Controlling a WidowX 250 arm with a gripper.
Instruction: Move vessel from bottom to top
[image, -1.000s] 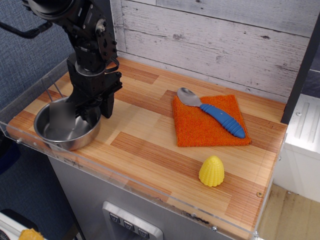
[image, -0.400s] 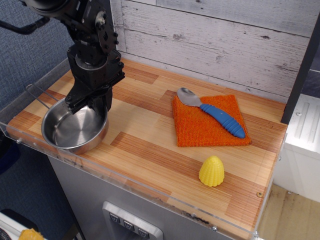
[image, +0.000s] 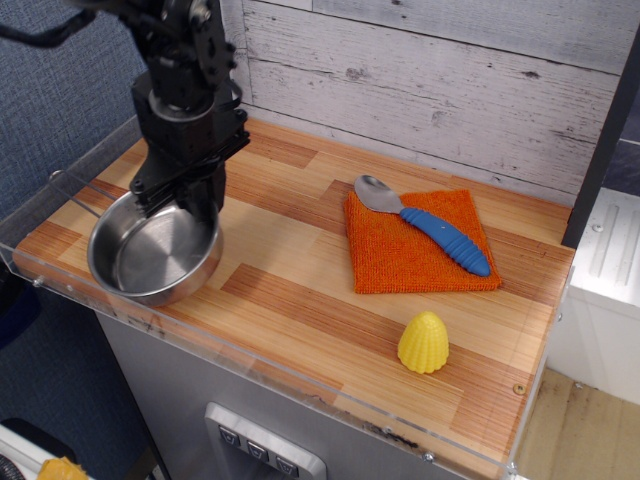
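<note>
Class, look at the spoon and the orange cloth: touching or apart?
Touching. The single view shows the spoon lying flat across the orange cloth, blue handle resting directly on it.

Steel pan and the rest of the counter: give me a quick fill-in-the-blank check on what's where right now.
1. The gripper is at the far rim of the steel pan, which sits at the ____ end of the counter.
2. The blue-handled spoon lies on the ____ cloth.
3. The yellow corn toy stands in front of the cloth, near the counter's ____ edge.

Missing words: left; orange; front
</note>
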